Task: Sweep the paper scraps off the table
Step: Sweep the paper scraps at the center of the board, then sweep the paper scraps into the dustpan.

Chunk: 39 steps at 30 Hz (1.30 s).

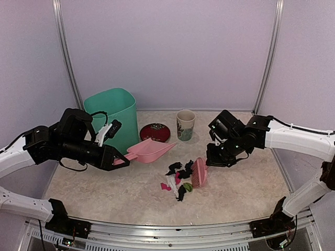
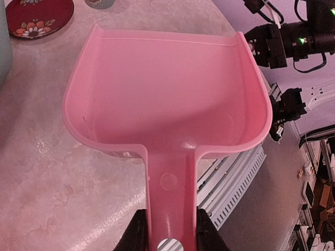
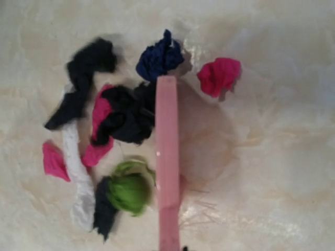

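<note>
Spreading across the lower half of the overhead view, the beige mottled table (image 1: 104,193) carries everything else. A teal bin (image 1: 112,117) stands at its back, left of centre. The left gripper (image 1: 119,161) reaches in from the left edge, its fingers (image 2: 137,238) clamped on either side of the handle of a pink dustpan (image 1: 151,150). The pan's mouth points toward the centre of the frame. The right gripper (image 1: 212,159) comes in from the right edge and is closed on a pink brush (image 1: 199,172), which stands just right of the pile. A red plate (image 1: 155,132) with a flower pattern lies just right of the bin, and a cup (image 1: 185,125) stands upright beside it. The paper scraps (image 1: 178,175) lie bunched on the table at the centre of the frame, some touching the brush. They are mostly black, with pink, white, green and dark blue bits. In the right wrist view one pink scrap (image 3: 219,76) sits apart at the upper right, on the brush's other side.
</note>
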Available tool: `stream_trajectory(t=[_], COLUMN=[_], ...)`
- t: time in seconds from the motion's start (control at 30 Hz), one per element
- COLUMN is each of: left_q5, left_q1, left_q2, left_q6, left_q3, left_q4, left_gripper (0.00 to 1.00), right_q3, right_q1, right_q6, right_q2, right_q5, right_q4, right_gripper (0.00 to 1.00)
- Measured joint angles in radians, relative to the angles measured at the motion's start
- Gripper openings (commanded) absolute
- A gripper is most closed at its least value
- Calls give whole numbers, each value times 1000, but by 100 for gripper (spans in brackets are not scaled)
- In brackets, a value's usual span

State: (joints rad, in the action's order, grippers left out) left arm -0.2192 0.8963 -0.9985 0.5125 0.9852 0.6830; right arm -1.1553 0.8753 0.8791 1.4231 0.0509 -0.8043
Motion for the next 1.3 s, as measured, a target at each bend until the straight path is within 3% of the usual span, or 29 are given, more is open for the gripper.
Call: stream_trajectory(t=[0.53, 1.1, 1.3], left_q5=[161, 393, 450], left_q1=[193, 589, 636], left_q2=[-60, -185, -247], left_q6=[117, 302, 334], left_q3=[-68, -90, -132], left_q4=[25, 163, 157], left_gripper=[0, 0, 0], right_q3=[-227, -235, -235], right_q1=[-39, -85, -87], right_q6=[-218, -629, -750], right_q2=[-3, 137, 184], right_q5=[180, 347, 343], right_q4=[-303, -189, -127], right_gripper=[0, 0, 0])
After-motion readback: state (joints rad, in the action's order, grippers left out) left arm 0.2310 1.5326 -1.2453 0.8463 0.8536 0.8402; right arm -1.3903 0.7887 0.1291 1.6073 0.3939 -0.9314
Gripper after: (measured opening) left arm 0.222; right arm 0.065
